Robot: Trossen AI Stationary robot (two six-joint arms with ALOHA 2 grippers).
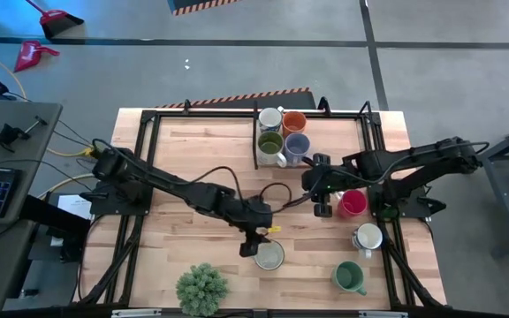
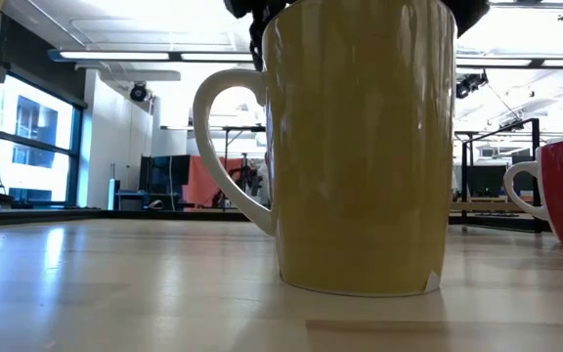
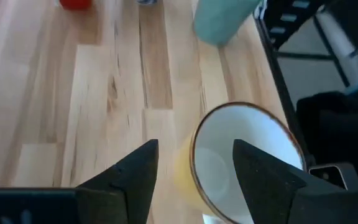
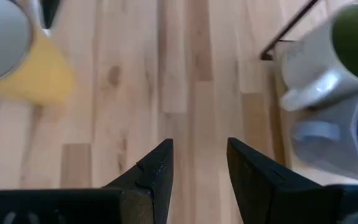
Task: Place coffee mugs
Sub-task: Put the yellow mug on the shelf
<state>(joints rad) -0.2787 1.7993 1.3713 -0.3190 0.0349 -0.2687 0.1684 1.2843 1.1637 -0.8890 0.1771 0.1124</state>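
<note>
Pale wooden table (image 1: 193,159), grey concrete floor (image 1: 237,53) around.

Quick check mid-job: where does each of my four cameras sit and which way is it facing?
High: overhead, straight down on table; both arms show.
Low: tabletop level, facing the yellow mug and room; dark arm parts above it.
Left wrist: past the open left end effector, straddling that mug's rim.
Right wrist: past the open right end effector, over bare wood.
Shared: the yellow mug shows in all four.

left arm (image 1: 175,190): you've got dark jointed links, black cable looped alongside
right arm (image 1: 405,163): same dark build
fingers (image 3: 135,171): matte black, wedge-shaped, your wrist views
</note>
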